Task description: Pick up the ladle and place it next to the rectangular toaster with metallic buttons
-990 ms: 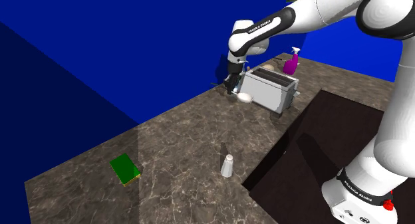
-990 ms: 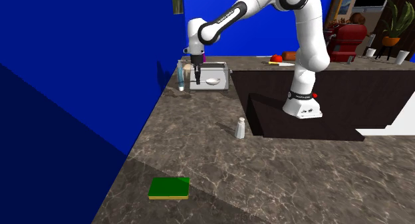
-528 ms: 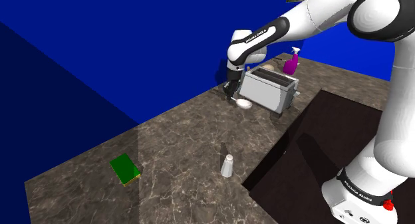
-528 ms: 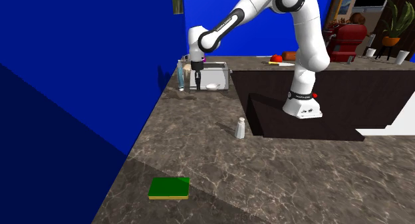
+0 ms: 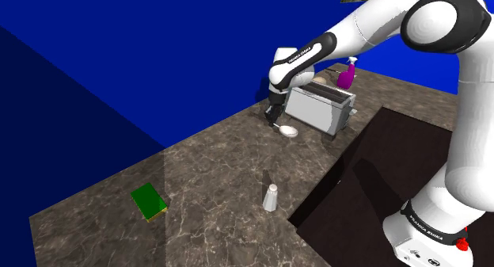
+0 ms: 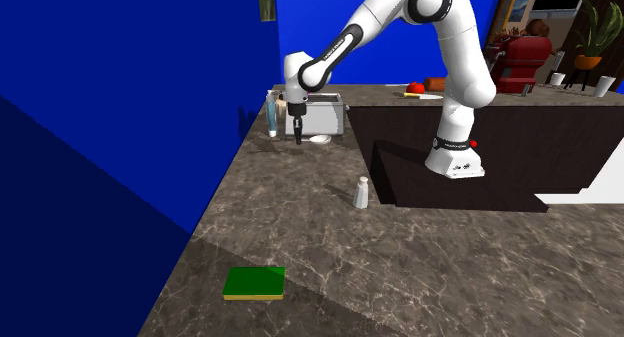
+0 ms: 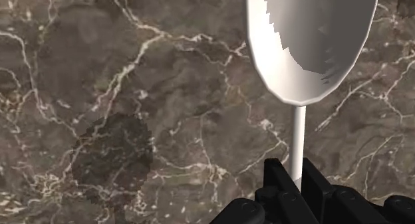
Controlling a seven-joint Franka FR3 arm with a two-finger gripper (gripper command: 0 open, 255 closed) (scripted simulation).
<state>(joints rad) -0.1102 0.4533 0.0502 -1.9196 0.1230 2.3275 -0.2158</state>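
White ladle (image 7: 309, 43) hangs clamped by its handle in the gripper (image 7: 297, 175), bowl close to the marbled tabletop (image 5: 214, 162), just beside the toaster (image 5: 318, 108). This looks like the placing step; next, lower gently and release.

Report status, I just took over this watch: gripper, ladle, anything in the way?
Gripper shut on ladle handle. Ladle bowl low over the countertop, beside the toaster. White shaker stands well apart, not in the way.

Both exteriors look along counter (image 5: 222, 162); wrist close above it.
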